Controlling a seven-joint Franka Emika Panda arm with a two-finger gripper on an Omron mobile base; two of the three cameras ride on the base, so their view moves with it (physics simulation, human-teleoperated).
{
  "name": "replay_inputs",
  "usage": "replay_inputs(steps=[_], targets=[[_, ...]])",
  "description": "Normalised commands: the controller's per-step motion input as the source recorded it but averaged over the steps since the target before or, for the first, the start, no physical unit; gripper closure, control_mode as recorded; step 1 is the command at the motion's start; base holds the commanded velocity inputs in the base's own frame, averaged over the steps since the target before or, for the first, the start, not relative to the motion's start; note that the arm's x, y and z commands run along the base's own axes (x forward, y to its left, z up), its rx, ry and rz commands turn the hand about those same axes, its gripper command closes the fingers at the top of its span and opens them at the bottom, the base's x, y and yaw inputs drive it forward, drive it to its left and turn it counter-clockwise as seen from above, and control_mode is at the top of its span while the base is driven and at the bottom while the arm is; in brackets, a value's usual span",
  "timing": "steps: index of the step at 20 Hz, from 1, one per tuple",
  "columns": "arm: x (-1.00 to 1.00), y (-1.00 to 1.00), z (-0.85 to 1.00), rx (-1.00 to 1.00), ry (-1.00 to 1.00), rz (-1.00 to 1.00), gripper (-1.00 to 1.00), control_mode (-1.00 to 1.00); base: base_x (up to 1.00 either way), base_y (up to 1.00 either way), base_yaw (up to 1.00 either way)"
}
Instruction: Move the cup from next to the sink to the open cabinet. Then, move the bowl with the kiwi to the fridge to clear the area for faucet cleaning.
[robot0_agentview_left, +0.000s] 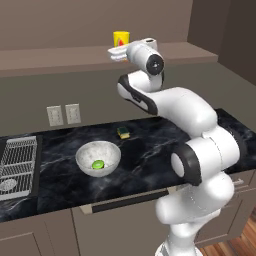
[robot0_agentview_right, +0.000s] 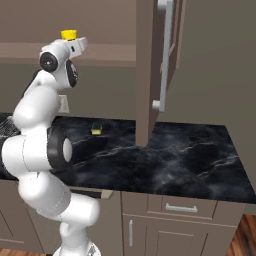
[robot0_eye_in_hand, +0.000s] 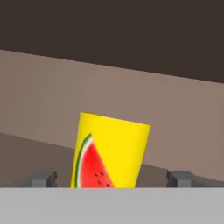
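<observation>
Jaws: apart; the two dark fingertips (robot0_eye_in_hand: 43, 178) stood wide on either side of the cup (robot0_eye_in_hand: 110, 151), neither touching it.
Gripper: the gripper (robot0_agentview_left: 117, 52) was up at the open cabinet's shelf board (robot0_agentview_left: 60, 56), just in front of the cup.
Cup: upright on the shelf, long axis vertical, mouth up, wider at the rim than lower down; the watermelon-slice mark faced the hand camera.
Hidden: the cup's base was cut off in the hand view; from the left base view the hand covered its lower part, and from the right base view just its yellow top (robot0_agentview_right: 68, 34) rose above the hand.
Cabinet door: the taupe door (robot0_agentview_right: 150, 65) with a long silver handle hung open, right of the arm.
Bowl: the marble-look bowl (robot0_agentview_left: 87, 153) sat on the black counter (robot0_agentview_left: 145, 150), the kiwi (robot0_agentview_left: 98, 164) inside.
Sponge: the sponge (robot0_agentview_left: 123, 132) lay beyond the bowl, near the wall.
Sink: the sink (robot0_agentview_left: 15, 167) was cut off at the left edge; a wire rack lay over it.
</observation>
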Motion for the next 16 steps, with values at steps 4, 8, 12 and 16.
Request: replay_inputs(steps=[4, 8, 12, 16], targets=[[-1.00, -0.21, 0.23, 0.09, 0.05, -0.08, -1.00, -1.00, 0.00, 0.00, 0.00], [-1.00, -0.33, 0.06, 0.03, 0.33, -0.09, -1.00, -1.00, 0.00, 0.00, 0.00], [-1.00, -0.31, -0.15, 0.00, 0.57, -0.05, -1.00, -1.00, 0.00, 0.00, 0.00], [-1.00, -0.36, -0.59, 0.00, 0.70, 0.00, -1.00, -1.00, 0.00, 0.00, 0.00]])
